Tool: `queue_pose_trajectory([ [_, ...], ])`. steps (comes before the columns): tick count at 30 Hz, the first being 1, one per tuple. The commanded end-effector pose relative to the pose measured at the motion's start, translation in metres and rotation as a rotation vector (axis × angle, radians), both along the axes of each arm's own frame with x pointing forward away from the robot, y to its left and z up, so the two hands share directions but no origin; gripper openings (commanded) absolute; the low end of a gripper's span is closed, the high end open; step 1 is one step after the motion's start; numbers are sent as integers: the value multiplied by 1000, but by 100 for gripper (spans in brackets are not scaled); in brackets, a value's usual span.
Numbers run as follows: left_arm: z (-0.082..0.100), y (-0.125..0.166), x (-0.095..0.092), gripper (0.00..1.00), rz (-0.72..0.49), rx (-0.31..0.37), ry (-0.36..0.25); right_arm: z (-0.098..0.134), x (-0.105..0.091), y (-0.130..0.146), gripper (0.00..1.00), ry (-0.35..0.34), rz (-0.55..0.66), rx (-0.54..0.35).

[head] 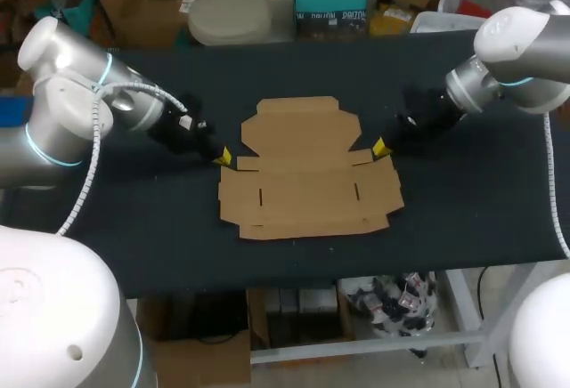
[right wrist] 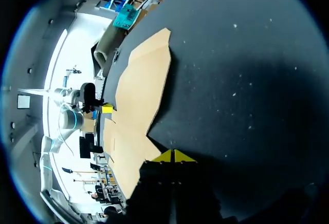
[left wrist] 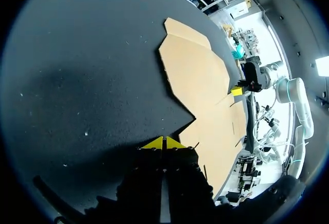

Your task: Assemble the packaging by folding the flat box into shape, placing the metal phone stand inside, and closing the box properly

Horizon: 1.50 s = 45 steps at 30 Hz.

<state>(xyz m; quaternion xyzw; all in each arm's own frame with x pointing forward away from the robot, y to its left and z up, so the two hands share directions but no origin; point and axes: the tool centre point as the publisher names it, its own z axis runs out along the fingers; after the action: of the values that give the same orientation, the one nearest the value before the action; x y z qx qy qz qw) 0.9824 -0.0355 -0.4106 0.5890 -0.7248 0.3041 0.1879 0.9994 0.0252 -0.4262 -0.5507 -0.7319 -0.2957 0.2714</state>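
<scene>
A flat brown cardboard box blank (head: 307,170) lies unfolded in the middle of the black table. My left gripper (head: 223,157) is shut, its yellow tips down at the blank's left notch. In the left wrist view the shut left gripper (left wrist: 163,143) points at the cardboard (left wrist: 198,82) just ahead. My right gripper (head: 379,148) is shut too, at the blank's right notch. From the right wrist, the right gripper (right wrist: 175,156) rests close beside the cardboard (right wrist: 141,88). Neither holds anything. No metal phone stand is visible.
The black table (head: 472,201) has bare surface to the left, right and front of the blank. Each wrist view shows the other arm's gripper across the cardboard: my right one (left wrist: 237,91) and my left one (right wrist: 106,109).
</scene>
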Motion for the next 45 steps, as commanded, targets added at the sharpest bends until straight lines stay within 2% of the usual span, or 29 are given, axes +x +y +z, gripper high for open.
queue_pose_trajectory([
  [1, -1, 0, 2, 0, -3, -1, 6, -2, 3, 3, 0, 6, 2, 5],
  [13, -2, -1, 1, 0, -2, -7, 6, -6, -10, 4, 0, 51, -105, 30],
  [26, 0, -3, -4, 0, 25, -23, -1, 1, -19, 9, 0, 54, -172, 25],
  [39, 1, -2, -5, 0, 31, -24, -1, 2, -19, 8, 0, 54, -171, 26],
  [45, -5, -3, -8, 0, 68, -25, 9, -1, -17, 6, 0, 58, -186, 54],
])
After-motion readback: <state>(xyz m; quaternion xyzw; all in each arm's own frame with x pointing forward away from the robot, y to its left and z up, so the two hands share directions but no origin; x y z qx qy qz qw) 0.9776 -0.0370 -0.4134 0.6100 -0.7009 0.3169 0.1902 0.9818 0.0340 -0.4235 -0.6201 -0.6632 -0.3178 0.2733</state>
